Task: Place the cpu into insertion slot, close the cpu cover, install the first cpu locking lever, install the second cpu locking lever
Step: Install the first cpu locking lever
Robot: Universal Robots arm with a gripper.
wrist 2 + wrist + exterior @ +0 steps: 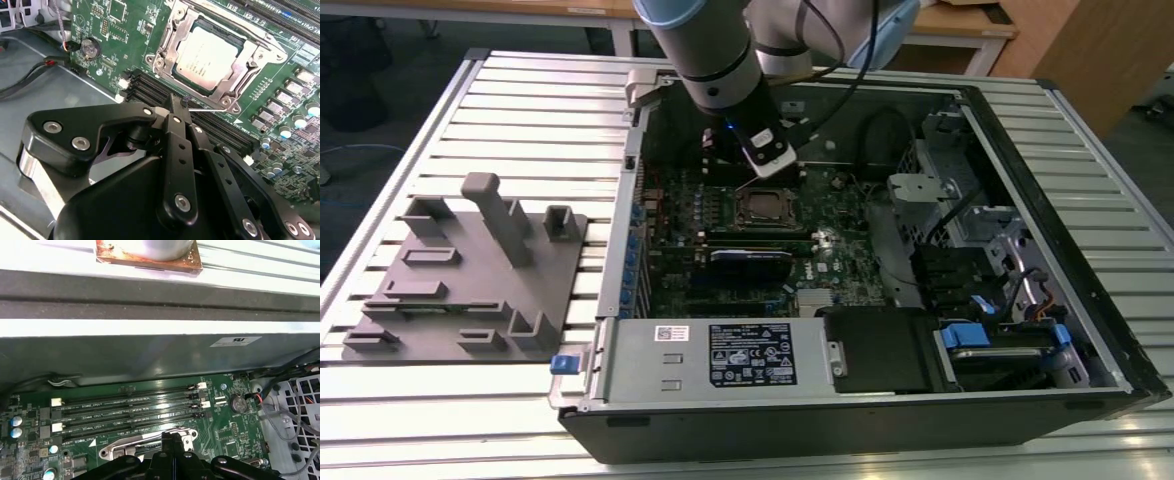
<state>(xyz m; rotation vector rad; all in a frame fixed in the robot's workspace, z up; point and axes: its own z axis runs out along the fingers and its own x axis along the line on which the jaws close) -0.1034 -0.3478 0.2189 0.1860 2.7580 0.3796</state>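
I am looking down at the open computer case (854, 425) lying on the slatted table (520, 100), with the arm (714, 50) reaching in from the far side and the gripper (761, 170) hanging just above the socket (743, 207) on the green board. In the second wrist view the chip (210, 55) is sitting flat inside the socket with its dull silver top facing up, and the metal cover (167, 47) is lying down around it, framing it on all sides. The gripper (174, 100) is showing its two black fingers (180, 130) pressed together with no gap between them, so I am reading the hand as clenched. A thin wire lever (205, 104) is running along the near edge of the cover, and its end is meeting the fingertips; I cannot tell whether the tips are pinching it or only touching it. The black memory slots (145, 87) are lying between the gripper and the cover, and a coin battery (90, 48) is sitting off to one side on the board. In the first wrist view the gripper (172, 436) is pointing at a silver edge of the socket frame, with the memory slots (130, 410) beyond it and the coin battery (238, 402) near some loose wires. A grey moulded tray (467, 290) is resting on the table at the exterior view's left, right beside the case
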